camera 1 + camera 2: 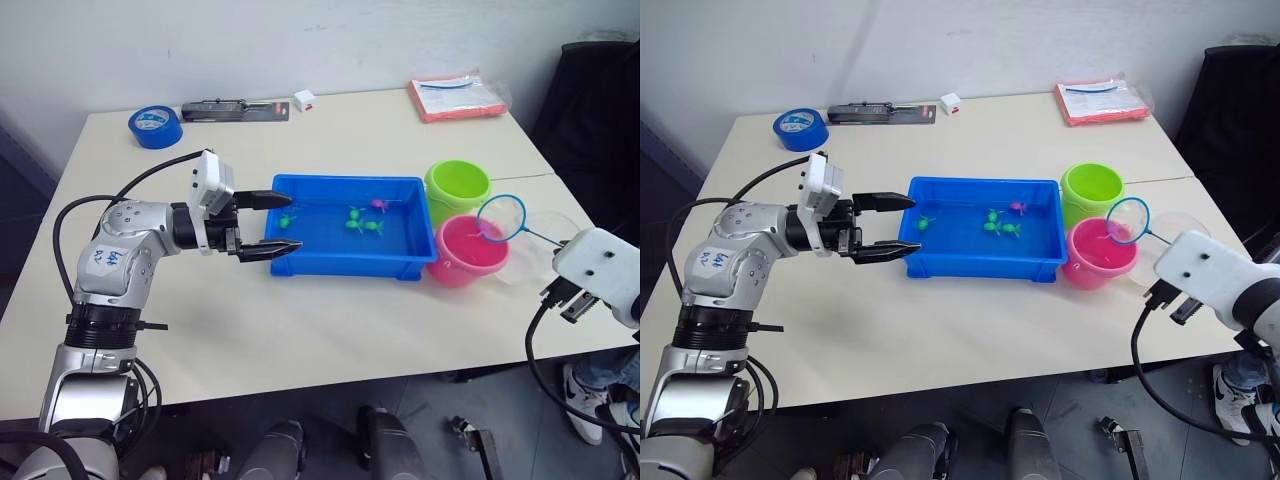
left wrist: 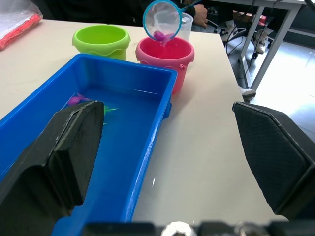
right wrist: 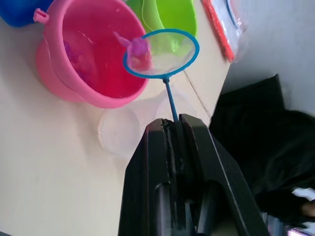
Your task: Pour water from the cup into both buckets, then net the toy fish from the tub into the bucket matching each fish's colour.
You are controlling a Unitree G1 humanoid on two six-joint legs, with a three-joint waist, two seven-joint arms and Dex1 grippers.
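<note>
The blue tub (image 1: 340, 262) holds water, four green toy fish (image 1: 356, 214) and one pink fish (image 1: 380, 205). My left gripper (image 1: 296, 222) is open, held well above the tub's near long wall. To the tub's right stand the lime green bucket (image 1: 457, 188) and the pink bucket (image 1: 465, 250). My right gripper (image 3: 173, 125) is shut on the thin handle of the net (image 3: 161, 53). The blue hoop hangs over the pink bucket's rim with a pink fish (image 3: 138, 46) in its mesh. The clear cup (image 1: 545, 232) stands just right of the pink bucket.
A blue tape roll (image 1: 155, 126), a black tool (image 1: 235, 110) and a small white box (image 1: 304, 99) lie along the table's far edge. A red packet (image 1: 455, 97) lies at the far right corner. A black chair (image 1: 595, 100) stands beyond the table's right side.
</note>
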